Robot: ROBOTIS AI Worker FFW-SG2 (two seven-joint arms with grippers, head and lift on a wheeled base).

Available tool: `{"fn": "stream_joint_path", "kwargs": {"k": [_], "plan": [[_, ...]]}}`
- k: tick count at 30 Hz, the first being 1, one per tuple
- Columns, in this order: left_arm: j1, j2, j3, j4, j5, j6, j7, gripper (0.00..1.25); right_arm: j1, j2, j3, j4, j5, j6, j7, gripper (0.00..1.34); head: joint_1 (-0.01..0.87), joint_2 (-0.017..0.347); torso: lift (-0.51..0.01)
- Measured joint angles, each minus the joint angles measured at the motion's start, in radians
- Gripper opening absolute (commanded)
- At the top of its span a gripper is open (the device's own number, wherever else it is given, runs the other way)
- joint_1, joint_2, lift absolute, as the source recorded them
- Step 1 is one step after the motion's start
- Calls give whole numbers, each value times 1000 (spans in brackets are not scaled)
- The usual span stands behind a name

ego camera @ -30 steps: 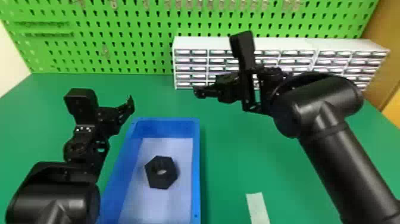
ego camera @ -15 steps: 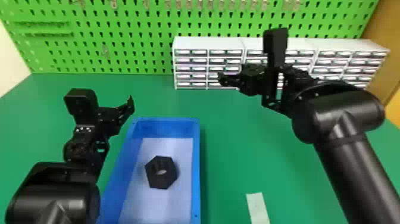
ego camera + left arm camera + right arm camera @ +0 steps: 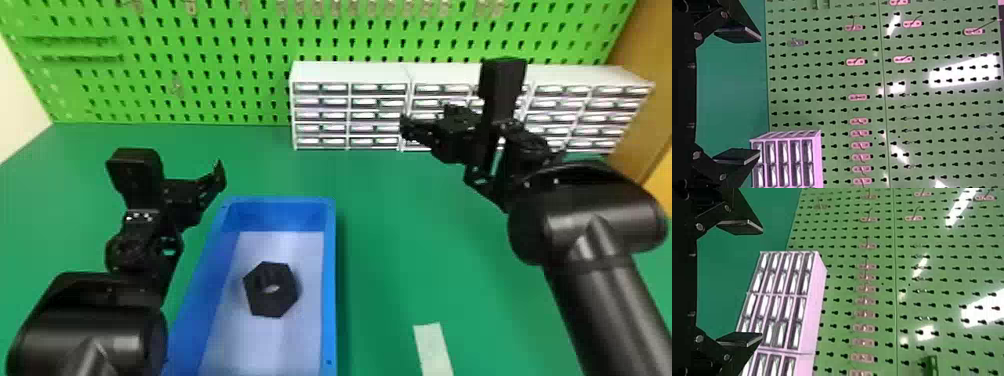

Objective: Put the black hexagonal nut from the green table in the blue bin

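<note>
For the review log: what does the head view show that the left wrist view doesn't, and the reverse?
Head view: the black hexagonal nut lying inside the blue bin, a pale strip and the right gripper.
Left wrist view: bright reflections and a seam on the pegboard.
Both: that pegboard, the green table, white drawer units and the left gripper.

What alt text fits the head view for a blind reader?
A black nut lies in a blue bin on a green table, with the robot's left arm and right arm to either side. White drawers and a green pegboard stand behind.
</note>
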Motion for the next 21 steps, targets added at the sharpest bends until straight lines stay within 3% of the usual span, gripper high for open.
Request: {"fn": "stream_joint_path", "kwargs": {"k": [21], "plan": [[-2, 0, -4, -6, 0, 7, 0, 1006, 140, 33, -75, -19, 49, -192, -122, 1008, 686, 51, -96]]}}
